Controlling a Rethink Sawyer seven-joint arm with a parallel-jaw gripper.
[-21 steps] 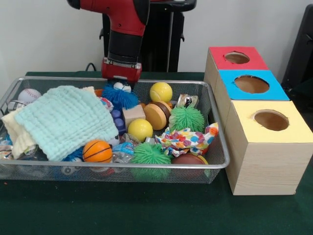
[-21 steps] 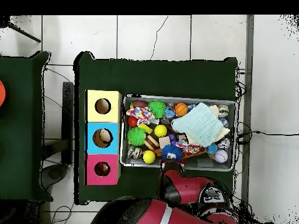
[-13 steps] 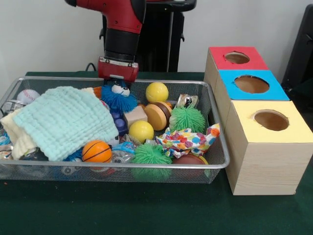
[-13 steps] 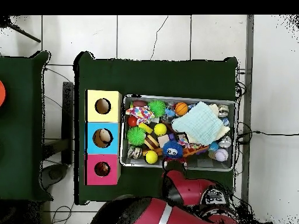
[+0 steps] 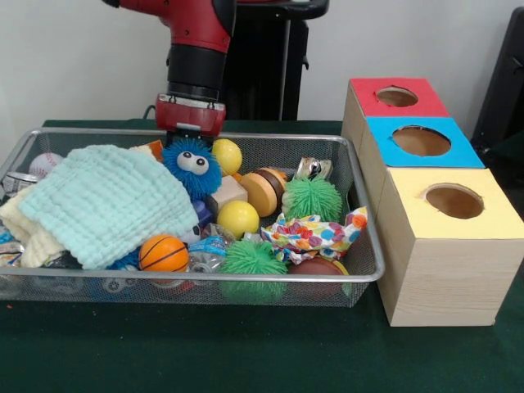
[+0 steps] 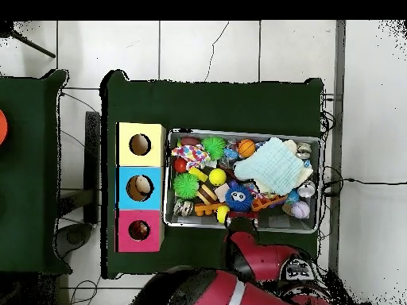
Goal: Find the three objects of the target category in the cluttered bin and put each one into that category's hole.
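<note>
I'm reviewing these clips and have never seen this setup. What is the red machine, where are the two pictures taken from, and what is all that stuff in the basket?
The red and black machine is a robot arm with a gripper at its tip. One picture looks across the table toward the robot; the other looks straight down from above. On the green table sits a wire mesh bin crowded with toys: a mint green cloth, yellow balls, spiky green balls, a small basketball and more. Beside it stands a wooden box with three holes, topped red, blue and yellow, for sorting. The gripper appears to hold a fuzzy blue toy with googly eyes just above the pile; its fingers are hidden behind the fur.
</note>
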